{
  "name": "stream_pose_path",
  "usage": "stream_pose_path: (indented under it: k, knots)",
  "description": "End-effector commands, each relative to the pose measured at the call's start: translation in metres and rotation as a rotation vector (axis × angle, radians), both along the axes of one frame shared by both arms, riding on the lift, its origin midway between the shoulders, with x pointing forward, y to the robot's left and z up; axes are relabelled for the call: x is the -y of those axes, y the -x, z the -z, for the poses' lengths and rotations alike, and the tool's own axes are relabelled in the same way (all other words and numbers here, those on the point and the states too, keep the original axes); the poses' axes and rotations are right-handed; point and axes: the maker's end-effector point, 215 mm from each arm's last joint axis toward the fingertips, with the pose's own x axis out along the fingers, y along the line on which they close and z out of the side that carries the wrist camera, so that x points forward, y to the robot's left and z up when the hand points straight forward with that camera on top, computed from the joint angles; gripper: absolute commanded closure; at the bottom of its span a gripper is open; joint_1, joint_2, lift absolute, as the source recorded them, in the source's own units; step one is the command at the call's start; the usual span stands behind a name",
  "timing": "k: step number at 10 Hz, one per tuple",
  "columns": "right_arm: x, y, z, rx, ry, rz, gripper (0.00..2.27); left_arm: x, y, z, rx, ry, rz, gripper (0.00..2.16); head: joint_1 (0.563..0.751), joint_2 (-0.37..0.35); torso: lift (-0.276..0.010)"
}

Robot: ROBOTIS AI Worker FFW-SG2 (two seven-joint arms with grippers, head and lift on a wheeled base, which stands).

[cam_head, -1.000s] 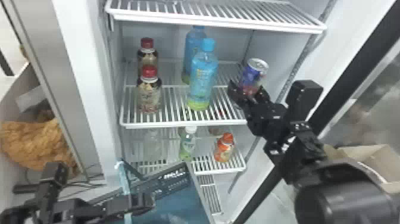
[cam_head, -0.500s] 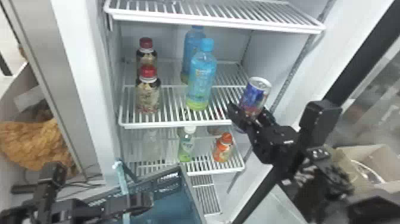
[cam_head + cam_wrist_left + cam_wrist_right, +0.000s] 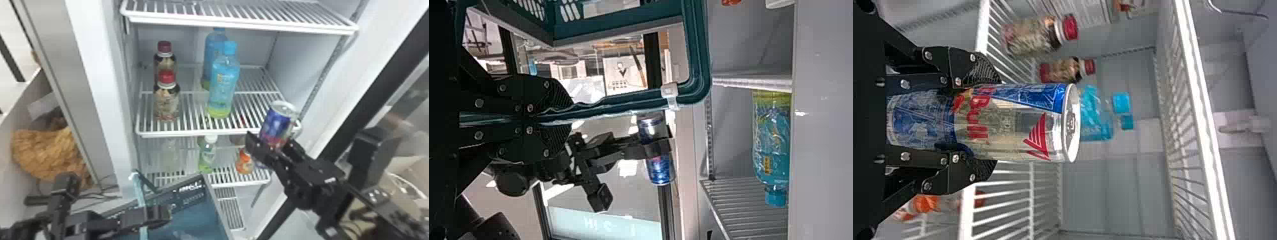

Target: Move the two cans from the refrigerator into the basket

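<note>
Left gripper (image 3: 159,213): fingers clamped on the rim of the teal basket (image 3: 191,220). Middle shelf (image 3: 204,132): two red-capped bottles at left, two blue bottles toward the centre. Beverage can (image 3: 276,124): slim cylinder, blue and silver with red lettering and a bare silver lid; located in front of the shelf's right end, lid up, slightly tilted. Right gripper (image 3: 271,143): fingers closed around the can's sides, below the lid.

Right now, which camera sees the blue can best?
The right wrist view: the can is closest, its end and red markings clear, in the right tool. The head view shows it smaller, partly hidden by that tool; the left wrist view, farther off, crossed by the tool.
</note>
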Motion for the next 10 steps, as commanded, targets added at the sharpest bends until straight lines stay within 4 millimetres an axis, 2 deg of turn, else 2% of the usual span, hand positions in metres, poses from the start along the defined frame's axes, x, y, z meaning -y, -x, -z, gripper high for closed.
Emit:
stream_pose_path:
  k: [1,4,6,8,10]
  knots:
    - [-0.009,0.018,0.015,-0.064,-0.017,-0.03,1.28,-0.001,-0.001,0.0,0.0,0.0,-0.003,1.19,0.695,-0.183,-0.025]
    - [-0.028,0.038,0.043,-0.163,-0.065,-0.084,1.28,0.0,-0.001,-0.001,0.004,-0.003,0.001,1.19,0.695,-0.163,-0.025]
    - [-0.055,0.046,0.067,-0.234,-0.108,-0.166,1.28,0.001,-0.002,-0.001,0.006,-0.004,0.003,1.19,0.695,-0.142,-0.025]
    - [-0.081,0.053,0.08,-0.277,-0.136,-0.227,1.28,0.003,-0.002,-0.003,0.01,-0.005,0.009,1.19,0.695,-0.1,-0.025]
    - [-0.121,0.058,0.083,-0.297,-0.183,-0.326,1.28,0.004,-0.001,-0.002,0.009,-0.006,0.013,1.19,0.695,-0.049,-0.025]
